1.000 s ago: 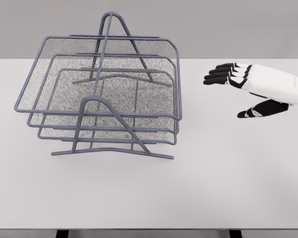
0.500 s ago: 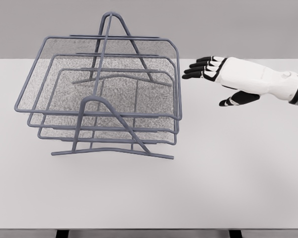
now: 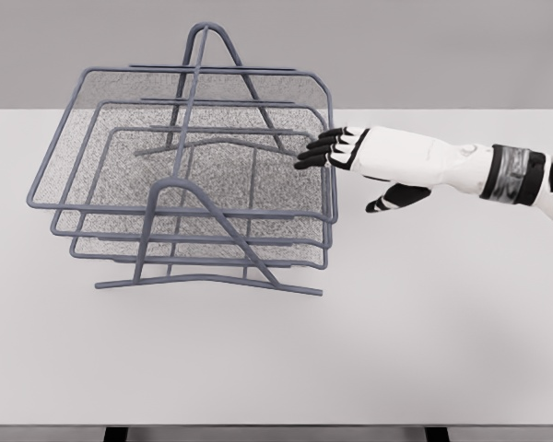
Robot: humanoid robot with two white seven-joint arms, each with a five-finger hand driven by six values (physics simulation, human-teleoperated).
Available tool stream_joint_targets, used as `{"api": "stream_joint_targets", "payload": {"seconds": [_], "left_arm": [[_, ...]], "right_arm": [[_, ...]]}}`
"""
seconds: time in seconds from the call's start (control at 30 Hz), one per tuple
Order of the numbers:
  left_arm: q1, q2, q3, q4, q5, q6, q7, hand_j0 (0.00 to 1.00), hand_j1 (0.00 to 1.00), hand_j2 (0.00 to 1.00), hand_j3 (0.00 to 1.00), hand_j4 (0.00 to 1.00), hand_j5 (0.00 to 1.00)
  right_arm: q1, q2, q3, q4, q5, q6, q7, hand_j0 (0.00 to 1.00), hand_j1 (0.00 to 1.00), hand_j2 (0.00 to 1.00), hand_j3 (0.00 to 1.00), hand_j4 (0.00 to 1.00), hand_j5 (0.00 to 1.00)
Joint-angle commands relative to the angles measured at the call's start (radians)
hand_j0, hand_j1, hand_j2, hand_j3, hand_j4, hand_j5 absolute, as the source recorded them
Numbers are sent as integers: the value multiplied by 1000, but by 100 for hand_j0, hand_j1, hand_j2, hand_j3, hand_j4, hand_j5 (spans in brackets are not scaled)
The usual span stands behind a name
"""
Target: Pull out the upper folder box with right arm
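I see no brand, label or writing anywhere on the rack or on the arm.

From the head view, my right hand [image 3: 350, 161] reaches in from the right edge, its white forearm cut off at the frame past a dark grey wrist band [image 3: 509, 174]. The fingers [image 3: 318, 150] are extended and slightly apart, black tips pointing left, and they overlap the right side rail of the upper folder box [image 3: 198, 143]; I cannot tell whether they touch the rail or only hover in front of it. The thumb [image 3: 396, 197] hangs lower, outside the rail, and closes on nothing. So the hand is spread, not clamped.

The upper folder box is the top tray of a three-tier wire rack [image 3: 207, 272], grey, with mesh floors. It sits in the rack on the left half of the white surface [image 3: 424, 350], stacked over the middle tray [image 3: 101, 235] and the lowest tray [image 3: 300, 262]. All three trays look empty, though the overlapping mesh makes the lower floors hard to read. The arched supports front and back cross the trays and hide parts of their rails.

Below the front edge of the surface, two dark legs show only as stubs.
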Motion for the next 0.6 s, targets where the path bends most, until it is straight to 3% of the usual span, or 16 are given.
{"api": "stream_joint_targets", "payload": {"seconds": [0.0,0.57], "left_arm": [[0,0,0,0,0,0,0,100,100,100,100,100,100],[0,0,0,0,0,0,0,100,100,100,100,100,100]], "right_arm": [[0,6,13,31,2,3,-1,100,100,100,100,100,100],[41,-23,14,44,44,3,-1,100,100,100,100,100,100]]}}
